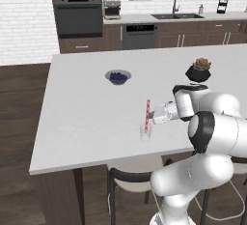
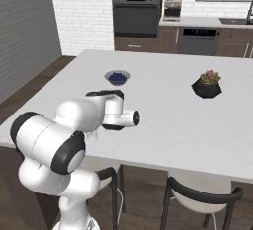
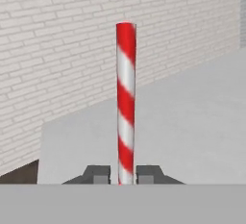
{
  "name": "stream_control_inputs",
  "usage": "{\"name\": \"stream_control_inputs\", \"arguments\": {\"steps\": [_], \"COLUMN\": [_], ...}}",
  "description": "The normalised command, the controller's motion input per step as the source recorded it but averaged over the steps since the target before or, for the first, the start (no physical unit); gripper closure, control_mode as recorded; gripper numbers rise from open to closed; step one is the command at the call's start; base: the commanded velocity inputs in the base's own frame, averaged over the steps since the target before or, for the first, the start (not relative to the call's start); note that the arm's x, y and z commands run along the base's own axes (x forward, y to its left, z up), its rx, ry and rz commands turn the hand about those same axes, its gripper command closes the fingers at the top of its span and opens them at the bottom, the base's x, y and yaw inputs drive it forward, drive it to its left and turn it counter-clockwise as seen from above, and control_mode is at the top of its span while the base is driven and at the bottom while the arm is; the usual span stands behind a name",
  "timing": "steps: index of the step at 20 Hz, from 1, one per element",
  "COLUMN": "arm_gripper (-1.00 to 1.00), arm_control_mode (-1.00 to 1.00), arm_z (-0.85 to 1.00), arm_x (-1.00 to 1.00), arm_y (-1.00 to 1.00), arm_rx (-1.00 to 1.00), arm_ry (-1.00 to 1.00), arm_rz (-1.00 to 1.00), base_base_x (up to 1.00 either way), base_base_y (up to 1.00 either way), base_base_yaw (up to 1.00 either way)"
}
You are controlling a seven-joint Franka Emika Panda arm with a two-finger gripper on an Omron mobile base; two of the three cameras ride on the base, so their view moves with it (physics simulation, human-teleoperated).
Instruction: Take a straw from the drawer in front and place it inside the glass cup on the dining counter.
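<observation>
The red-and-white striped straw (image 1: 147,114) stands upright with its lower end inside the clear glass cup (image 1: 145,132), near the front edge of the white dining counter (image 1: 82,122). My gripper (image 1: 151,118) reaches in from the right at the straw's mid-height. In the hand view the straw (image 3: 126,98) rises between my two fingertips (image 3: 101,175), with a thin gap on each side, so the gripper (image 3: 126,176) is slightly open around it. The drawer is out of view.
A light grey bowl of dark blue berries (image 1: 118,77) sits further back on the counter, and a potted succulent (image 1: 198,70) stands to the right. Black-backed stools (image 1: 130,180) are tucked under the near edge. The kitchen worktop and oven line the brick wall behind.
</observation>
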Motion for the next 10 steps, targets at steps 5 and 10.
{"name": "stream_control_inputs", "arguments": {"steps": [5,10], "arm_gripper": [-1.0,-1.0], "arm_control_mode": [-1.0,-1.0], "arm_z": [-0.01,0.3], "arm_x": [-0.07,-0.19], "arm_y": [0.0,0.0], "arm_rx": [0.0,0.0], "arm_ry": [0.0,0.0], "arm_rz": [0.0,0.0], "base_base_x": [0.0,0.0], "base_base_y": [0.0,0.0], "base_base_yaw": [0.0,0.0]}}
